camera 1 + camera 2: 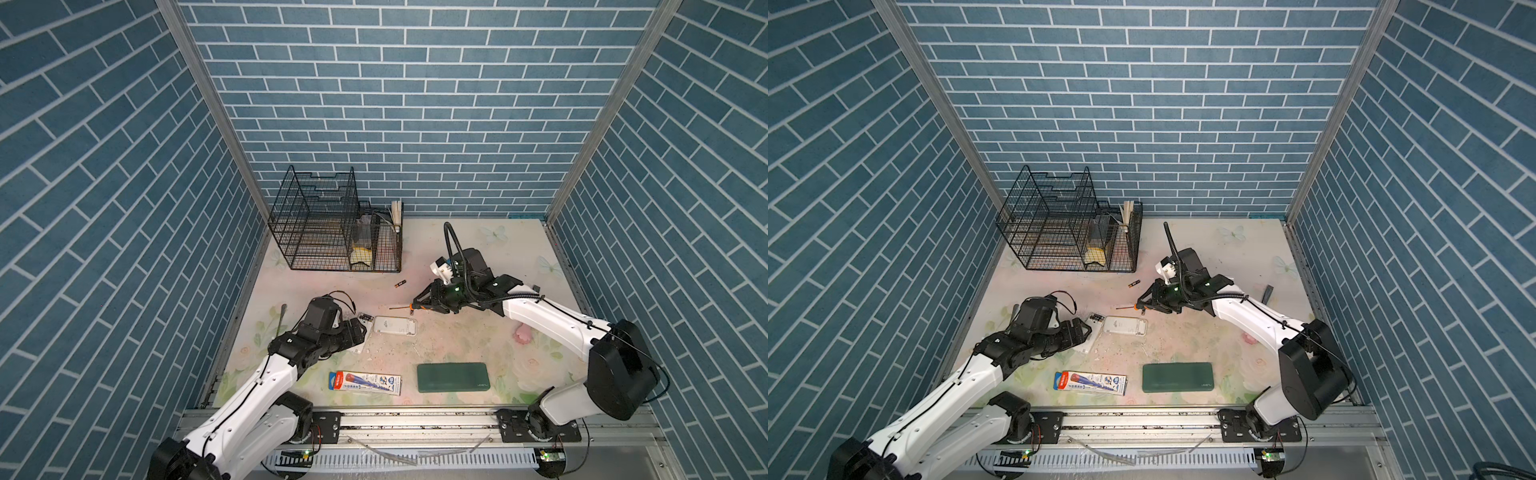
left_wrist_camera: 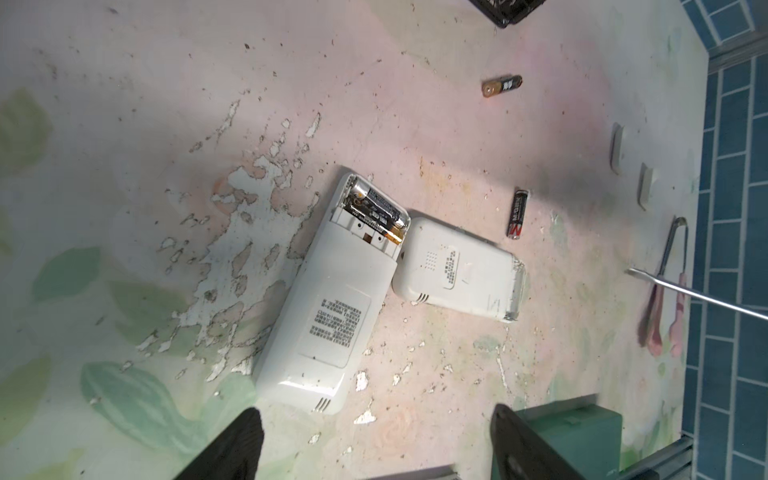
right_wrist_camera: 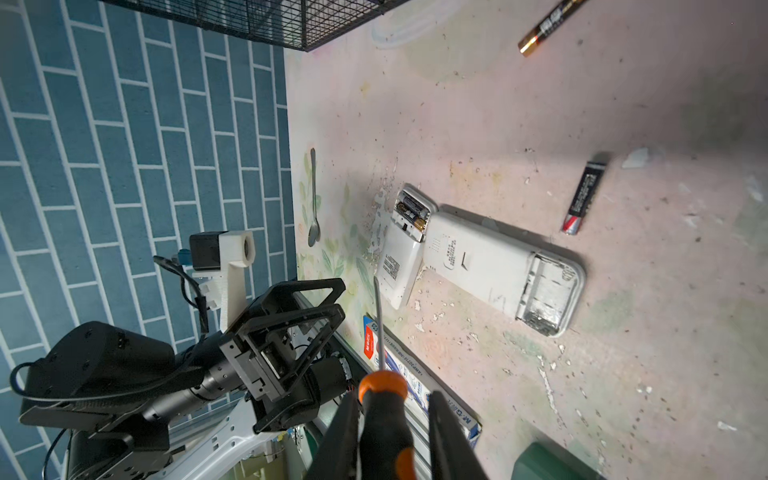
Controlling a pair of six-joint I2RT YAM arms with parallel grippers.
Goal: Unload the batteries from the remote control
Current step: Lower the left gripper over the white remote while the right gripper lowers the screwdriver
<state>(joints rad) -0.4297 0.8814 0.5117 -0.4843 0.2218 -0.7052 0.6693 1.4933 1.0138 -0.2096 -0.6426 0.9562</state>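
The narrow white remote control point(image 2: 328, 299) lies face down with its battery bay uncovered and two batteries point(image 2: 376, 208) inside. Its bay end point(image 1: 365, 318) peeks out beside my left gripper point(image 1: 357, 332) in both top views. The left gripper point(image 2: 376, 415) hovers open over the remote's other end, with nothing between its fingers. One loose battery point(image 1: 400, 284) with a gold end lies near the wire rack. A black and red battery point(image 3: 584, 197) lies beside the wider remote. My right gripper point(image 3: 390, 399) is shut on the orange-and-black screwdriver point(image 1: 409, 307), whose shaft points at the remotes.
A wider white remote point(image 1: 395, 326) with an empty bay touches the narrow one. A black wire rack point(image 1: 328, 224) stands at the back left. A green case point(image 1: 453, 377) and a blue-red box point(image 1: 365, 382) lie near the front edge. A spoon point(image 3: 313, 199) lies by the left wall.
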